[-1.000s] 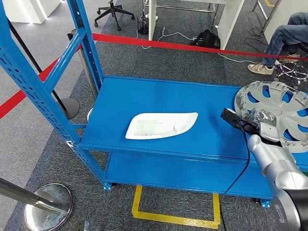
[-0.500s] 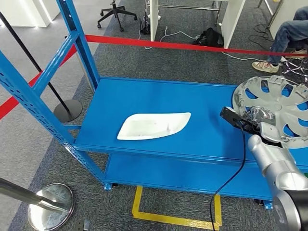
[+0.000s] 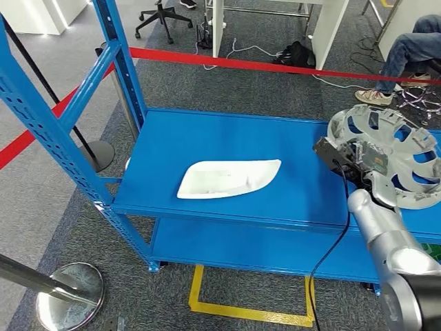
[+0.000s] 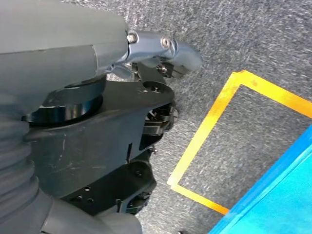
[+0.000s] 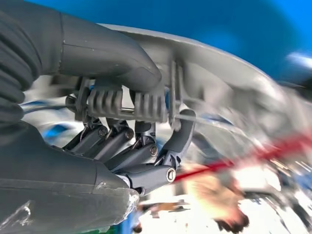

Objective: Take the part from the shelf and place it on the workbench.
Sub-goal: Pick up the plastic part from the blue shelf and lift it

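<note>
Gripping silver hubcap (image 3: 395,155) rim, right hand (image 3: 364,162) closed, tilted above blue shelf (image 3: 208,138)

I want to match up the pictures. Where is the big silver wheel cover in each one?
Head view: the wheel cover is at the right edge, tilted up off the blue shelf, with the right hand gripping its near rim.
Left wrist view: not in it.
Right wrist view: the wheel cover arcs across the picture, its rim held by the right hand.
Shared landmark: the blue shelf.
</note>
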`<state>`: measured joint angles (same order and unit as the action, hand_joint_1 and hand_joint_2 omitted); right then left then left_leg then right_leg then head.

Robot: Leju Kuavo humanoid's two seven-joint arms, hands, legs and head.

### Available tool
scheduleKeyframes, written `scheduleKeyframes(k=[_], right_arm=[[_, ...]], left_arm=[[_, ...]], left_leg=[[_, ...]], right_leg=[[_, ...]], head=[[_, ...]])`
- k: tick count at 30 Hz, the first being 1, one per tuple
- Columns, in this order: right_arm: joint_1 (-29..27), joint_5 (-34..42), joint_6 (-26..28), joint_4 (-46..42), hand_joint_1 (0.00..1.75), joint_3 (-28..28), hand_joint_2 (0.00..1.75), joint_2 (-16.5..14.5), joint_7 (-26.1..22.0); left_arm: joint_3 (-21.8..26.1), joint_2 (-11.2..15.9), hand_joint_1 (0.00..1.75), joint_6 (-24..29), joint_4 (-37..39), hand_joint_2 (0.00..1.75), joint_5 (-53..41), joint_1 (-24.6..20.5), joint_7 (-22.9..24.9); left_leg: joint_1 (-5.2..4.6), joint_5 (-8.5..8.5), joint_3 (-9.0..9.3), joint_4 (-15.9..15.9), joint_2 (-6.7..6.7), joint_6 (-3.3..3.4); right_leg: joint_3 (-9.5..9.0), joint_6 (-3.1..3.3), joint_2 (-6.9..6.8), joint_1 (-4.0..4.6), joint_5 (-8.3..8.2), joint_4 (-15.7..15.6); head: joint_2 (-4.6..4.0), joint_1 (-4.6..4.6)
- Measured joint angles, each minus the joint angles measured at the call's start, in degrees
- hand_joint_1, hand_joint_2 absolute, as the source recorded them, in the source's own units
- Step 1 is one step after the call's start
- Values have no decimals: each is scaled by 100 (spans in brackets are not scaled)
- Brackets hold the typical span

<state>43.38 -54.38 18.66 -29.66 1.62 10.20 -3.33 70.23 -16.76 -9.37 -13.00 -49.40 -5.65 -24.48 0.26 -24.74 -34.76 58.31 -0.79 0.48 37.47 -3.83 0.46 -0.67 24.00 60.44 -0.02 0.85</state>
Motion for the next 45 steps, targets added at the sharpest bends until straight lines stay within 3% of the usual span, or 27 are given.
scheduleKeyframes(k=[3, 4, 5, 6, 8, 10, 13, 15, 16, 19, 20, 21, 22, 24, 26, 30, 32, 34, 35, 36, 37, 39, 41, 45], right_arm=[[-534, 939, 373, -1028, 175, -146, 175, -352, -648], [-788, 1187, 422, -1482, 175, -151, 175, -475, -762], [-1049, 1394, 454, -1946, 175, -141, 175, -591, -846], [-1301, 1580, 487, -2427, 175, -119, 175, -707, -927], [-1744, 1875, 610, -3340, 175, -40, 175, -905, -1091], [-2098, 2064, 769, -4098, 175, 52, 175, -1063, -1234], [-2533, 2125, 967, -4926, 175, 149, 175, -1230, -1381], [-2808, 2075, 1246, -5405, 175, 171, 175, -1309, -1538], [-2944, 2052, 1434, -5646, 175, 175, 175, -1356, -1627], [-3307, 2100, 1905, -6299, 175, 183, 175, -1516, -1852], [-3404, 2143, 1976, -6471, 175, 184, 175, -1559, -1907], [-3494, 2194, 2013, -6621, 175, 185, 175, -1597, -1955], [-3576, 2256, 2028, -6764, 175, 187, 175, -1636, -2008], [-3743, 2443, 2030, -7040, 175, 192, 175, -1728, -2142], [-3892, 2649, 2029, -7290, 175, 197, 175, -1819, -2314], [-4044, 2823, 2030, -7604, 175, 208, 175, -1916, -2449], [-4094, 3093, 2015, -7721, 175, 230, 175, -1939, -2554], [-4181, 3553, 1954, -7862, 175, 282, 175, -1953, -2777], [-4246, 3763, 1887, -7952, 175, 322, 175, -1957, -2886], [-4313, 3941, 1779, -8054, 175, 379, 175, -1958, -2965], [-4368, 4079, 1619, -8153, 175, 448, 175, -1956, -3008], [-4424, 4236, 1179, -8291, 175, 618, 175, -1938, -3018], [-4452, 4272, 762, -8339, 175, 798, 175, -1902, -3035], [-4501, 4167, 463, -8378, 175, 1059, 175, -1834, -3125]], left_arm=[[0, -2, 0, 23, 0, 175, 20, 0, -89], [1, -2, 0, 28, 0, 175, 22, 4, -113], [1, -1, 0, 33, 0, 175, 25, 8, -134], [2, -1, 0, 37, 0, 175, 27, 11, -153], [2, 2, 0, 46, 0, 175, 28, 17, -184], [2, 10, 0, 61, 0, 175, 27, 21, -202], [2, 17, 0, 85, 0, 175, 24, 29, -213], [2, 16, 0, 102, 0, 175, 16, 29, -214], [2, 18, 0, 109, 0, 175, 9, 28, -215], [2, 20, 0, 119, 0, 175, -24, 32, -225], [2, 21, 0, 120, 0, 175, -32, 34, -229], [2, 22, 0, 121, 0, 175, -35, 34, -233], [2, 24, 0, 122, 0, 175, -35, 34, -238], [2, 28, 0, 127, 0, 175, -35, 31, -248], [2, 27, 0, 133, 0, 175, -36, 26, -258], [2, 21, 0, 135, 0, 175, -37, 38, -265], [2, 14, 0, 138, 0, 175, -35, 36, -269], [3, 11, 0, 154, 0, 175, -16, 38, -277], [3, 11, 0, 163, 0, 175, 0, 41, -282], [4, 12, 0, 175, 0, 175, 17, 44, -288], [5, 12, 0, 185, 0, 175, 31, 47, -295], [7, 16, 0, 200, -1, 175, 42, 48, -309], [8, 26, 0, 207, -1, 175, 44, 44, -317], [10, 36, 0, 207, 0, 175, 54, 44, -321]], left_leg=[[12, 0, 5, -6, 3, 52], [15, -4, 8, -5, -3, 56], [19, -11, 13, -4, -14, 54], [27, -21, 22, -2, -27, 43], [42, -59, 56, 7, -51, -12], [30, -93, 70, 29, -66, -88], [15, -91, 72, 8, -67, -164], [22, -201, 21, 121, -34, -218], [23, -339, -75, 329, -16, -245], [22, -836, -584, 1400, 6, -278], [21, -872, -691, 1612, 6, -273], [20, -795, -697, 1617, 6, -260], [19, -623, -589, 1398, 7, -241], [12, -238, -200, 620, 6, -194], [1, -102, 43, 104, 3, -165], [-1, -77, 76, -18, 1, -61], [19, -55, 87, -39, 4, -13], [18, -55, 84, -38, 6, 4], [18, -55, 86, -37, 6, 7], [21, -58, 92, -35, 4, 5], [26, -64, 105, -34, 2, -3], [29, -90, 137, -25, 0, -48], [7, -107, 144, -8, 2, -113], [7, -125, 120, -5, 4, -226]], right_leg=[[446, -37, -13, -3, 498, 1014], [590, -43, -13, -6, 598, 1329], [652, -46, -13, -9, 596, 1458], [604, -49, -14, -15, 488, 1354], [253, -74, -25, -36, 148, 664], [-59, -54, -18, -42, -5, 80], [-114, 79, 10, -23, 23, -25], [-118, 168, 2, -29, 25, -35], [-123, 206, -6, -35, 26, -42], [-126, 257, -21, -27, 39, -42], [-130, 262, -18, -22, 42, -42], [-138, 265, -11, -19, 43, -42], [-149, 264, -1, -17, 45, -42], [-165, 245, 20, -2, 53, -34], [-152, 193, 34, 12, 53, -29], [-121, 57, 27, -9, 81, -16], [67, 12, 7, -8, 368, 428], [400, -13, 1, -7, 752, 1216], [517, -21, 1, -7, 838, 1491], [531, -27, 0, -8, 805, 1550], [429, -32, -2, -13, 664, 1361], [7, -52, -10, -26, 307, 563], [-272, -9, 10, -33, 164, 33], [-285, 176, 28, -21, 148, -47]], head=[[0, 40], [0, 45], [0, 53], [0, 55], [0, 58], [0, 70], [0, 45], [0, 34], [0, 27], [0, 14], [0, 14], [0, 12], [0, 13], [0, 9], [0, 9], [0, 16], [0, 39], [0, 54], [0, 56], [0, 61], [0, 62], [0, 63], [0, 55], [0, 29]])
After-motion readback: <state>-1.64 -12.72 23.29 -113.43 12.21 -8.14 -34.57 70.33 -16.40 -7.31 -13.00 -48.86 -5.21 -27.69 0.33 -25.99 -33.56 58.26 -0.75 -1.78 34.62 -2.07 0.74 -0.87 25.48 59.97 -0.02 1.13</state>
